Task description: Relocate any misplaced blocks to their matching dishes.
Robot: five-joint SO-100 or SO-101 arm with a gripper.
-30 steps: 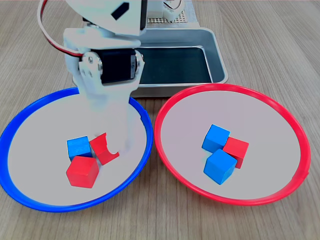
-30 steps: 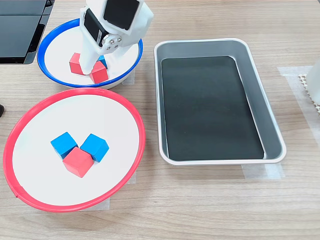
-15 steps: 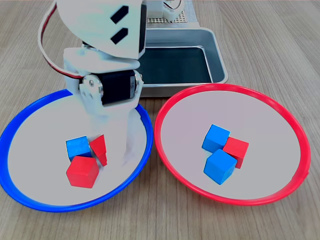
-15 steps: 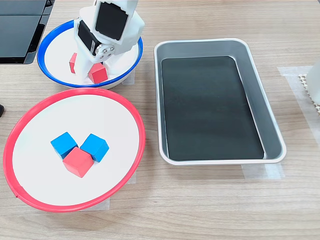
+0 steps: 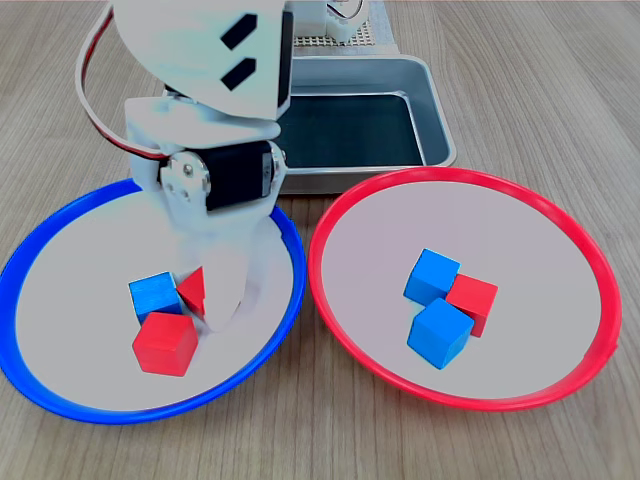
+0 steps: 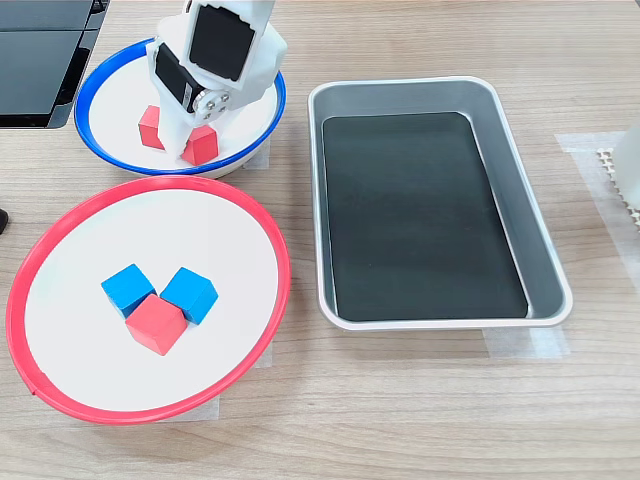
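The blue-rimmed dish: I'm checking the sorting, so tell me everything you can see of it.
The blue-rimmed dish is round and shallow, pale grey inside, lying flat on the wooden table beside the red-rimmed dish. It holds one blue cube and two red cubes: one in front, another at the gripper, which reaches down into it.

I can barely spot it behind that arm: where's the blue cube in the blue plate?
In the first exterior view, the blue cube lies in the blue plate, touching a red cube in front, with the tool at its right.
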